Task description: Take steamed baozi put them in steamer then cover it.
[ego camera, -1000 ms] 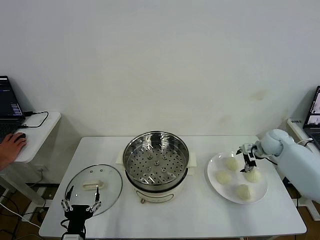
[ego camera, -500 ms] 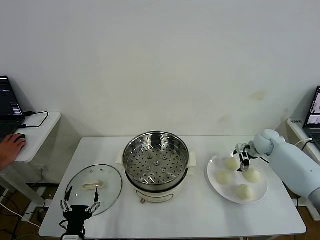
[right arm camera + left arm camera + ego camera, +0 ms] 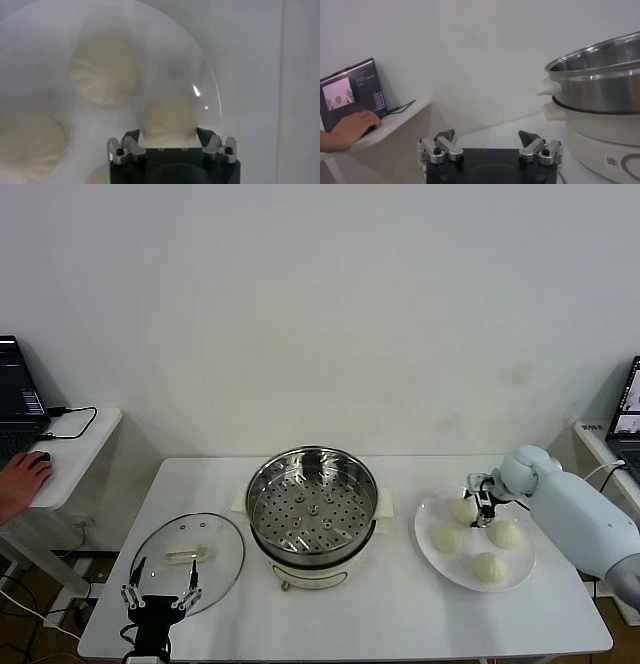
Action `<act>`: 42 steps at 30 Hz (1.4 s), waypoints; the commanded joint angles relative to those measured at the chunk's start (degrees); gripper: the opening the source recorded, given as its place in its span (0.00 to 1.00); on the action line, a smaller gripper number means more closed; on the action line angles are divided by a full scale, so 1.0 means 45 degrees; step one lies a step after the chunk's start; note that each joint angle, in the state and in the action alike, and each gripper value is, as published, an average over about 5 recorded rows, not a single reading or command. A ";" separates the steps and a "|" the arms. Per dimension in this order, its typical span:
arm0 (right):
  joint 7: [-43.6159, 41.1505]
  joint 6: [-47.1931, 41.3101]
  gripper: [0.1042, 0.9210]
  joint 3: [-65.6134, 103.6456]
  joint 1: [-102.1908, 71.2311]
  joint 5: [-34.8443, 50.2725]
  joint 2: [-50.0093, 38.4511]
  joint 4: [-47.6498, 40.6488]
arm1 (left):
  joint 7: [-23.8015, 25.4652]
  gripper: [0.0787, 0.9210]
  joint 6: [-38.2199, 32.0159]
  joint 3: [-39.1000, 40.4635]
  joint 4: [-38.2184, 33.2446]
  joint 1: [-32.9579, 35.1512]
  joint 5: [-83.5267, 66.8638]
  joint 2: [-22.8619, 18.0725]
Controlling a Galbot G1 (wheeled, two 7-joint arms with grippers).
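On the plate (image 3: 430,556): four baozi (image 3: 487,567); steamer (image 3: 312,504) empty, lid (image 3: 187,561) alongside.
Right gripper (image 3: 478,502): fingers flank far-left bun (image 3: 170,119); contact cannot be told.
Grip advice: squeeze gently, lift straight.
Left gripper (image 3: 160,596): spread, parked near lid.

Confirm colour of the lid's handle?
Cream, on the clear glass lid; handle shows best in the head view.
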 commanded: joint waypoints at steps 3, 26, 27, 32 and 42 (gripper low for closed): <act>0.0034 -0.0004 0.63 0.0007 -0.0032 -0.0093 0.0116 -0.0139 | 0.0004 0.88 -0.0015 0.0004 0.0015 0.0007 0.0006 0.0014; -0.0523 -0.0943 0.58 -0.3574 0.4891 0.5035 -0.3291 0.4339 | 0.0069 0.88 -0.0059 0.0115 0.0033 -0.0064 -0.0081 0.0226; -0.0496 -0.0954 0.58 -0.3885 0.5399 0.5388 -0.3286 0.4511 | 0.0074 0.88 -0.0063 0.0109 0.0033 -0.0065 -0.0103 0.0264; 0.0068 -0.0630 0.59 -0.5615 0.7710 0.7513 -0.2495 0.5280 | 0.0080 0.88 -0.0118 0.0061 0.0018 -0.0044 -0.0245 0.0427; 0.1502 0.1021 0.59 -0.8212 0.9493 0.9048 0.0845 0.5265 | 0.0046 0.88 -0.0325 0.0007 0.0120 -0.0019 -0.0284 0.0408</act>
